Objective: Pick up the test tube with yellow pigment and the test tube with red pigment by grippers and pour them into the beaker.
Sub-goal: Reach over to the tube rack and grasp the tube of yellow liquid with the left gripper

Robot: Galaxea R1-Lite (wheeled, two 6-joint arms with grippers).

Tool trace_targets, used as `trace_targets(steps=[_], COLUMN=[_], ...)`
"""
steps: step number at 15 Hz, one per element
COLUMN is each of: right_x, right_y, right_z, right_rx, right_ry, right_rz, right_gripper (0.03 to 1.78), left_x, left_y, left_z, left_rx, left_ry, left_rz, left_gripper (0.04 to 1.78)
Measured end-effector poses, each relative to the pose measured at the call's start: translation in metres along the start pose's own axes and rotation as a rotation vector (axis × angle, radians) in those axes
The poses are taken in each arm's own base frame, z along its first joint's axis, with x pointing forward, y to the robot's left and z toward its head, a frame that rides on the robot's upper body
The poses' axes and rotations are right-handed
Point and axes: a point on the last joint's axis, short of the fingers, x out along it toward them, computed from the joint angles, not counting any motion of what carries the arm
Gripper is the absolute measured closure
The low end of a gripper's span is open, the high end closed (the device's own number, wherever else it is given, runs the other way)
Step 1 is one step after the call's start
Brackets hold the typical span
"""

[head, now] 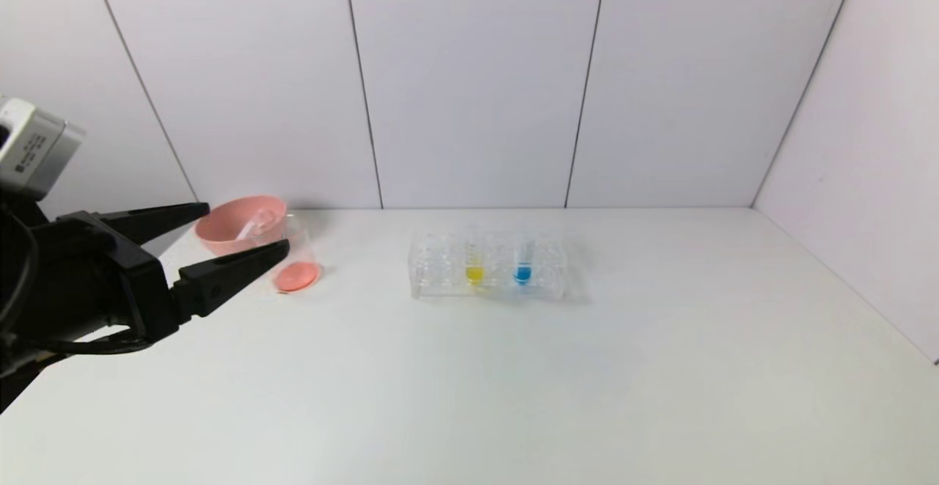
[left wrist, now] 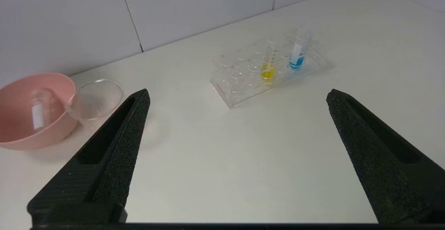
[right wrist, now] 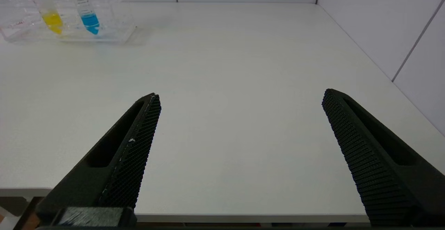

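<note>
The test tube with yellow pigment [head: 475, 261] [left wrist: 268, 64] [right wrist: 48, 12] stands upright in a clear rack [head: 440, 272] at mid-table. No tube holding red pigment shows. A clear tube [head: 249, 227] [left wrist: 38, 113] with no colour in it lies in the pink bowl. The beaker [head: 301, 254] [left wrist: 95, 99] stands right beside the bowl, with red-orange liquid [head: 297, 276] at its bottom. My left gripper [head: 248, 227] [left wrist: 238, 92] hovers open and empty, one fingertip close to the beaker. My right gripper [right wrist: 240, 92] is open and empty over the table's front edge.
A blue-tipped tube [head: 522, 261] [left wrist: 297, 54] [right wrist: 85, 9] stands in the rack [left wrist: 236, 80] [right wrist: 111, 28] next to the yellow one. The pink bowl [head: 220, 239] [left wrist: 21, 139] sits at the far left by the back wall. White walls bound the table behind and on the right.
</note>
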Motion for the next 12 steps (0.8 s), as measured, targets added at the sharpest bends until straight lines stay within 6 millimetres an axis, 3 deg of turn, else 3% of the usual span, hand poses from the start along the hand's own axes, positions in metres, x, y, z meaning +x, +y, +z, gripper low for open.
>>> trace_targets(steps=[5,12], right_x=[0.0,0.0], right_y=[0.0,0.0], right_z=[0.0,0.0], right_rx=[0.0,0.0], right_ry=[0.0,0.0], right_rz=[0.0,0.0], right_gripper=[0.11,0.11], left_x=[0.018,0.07], left_y=[-0.014,-0.035], left_z=[-0.017,-0.037], left_rx=[-0.011,-0.006], left_ry=[0.089,0.088], left_rz=[-0.104,-0.221], left_gripper=[0.05,0.05])
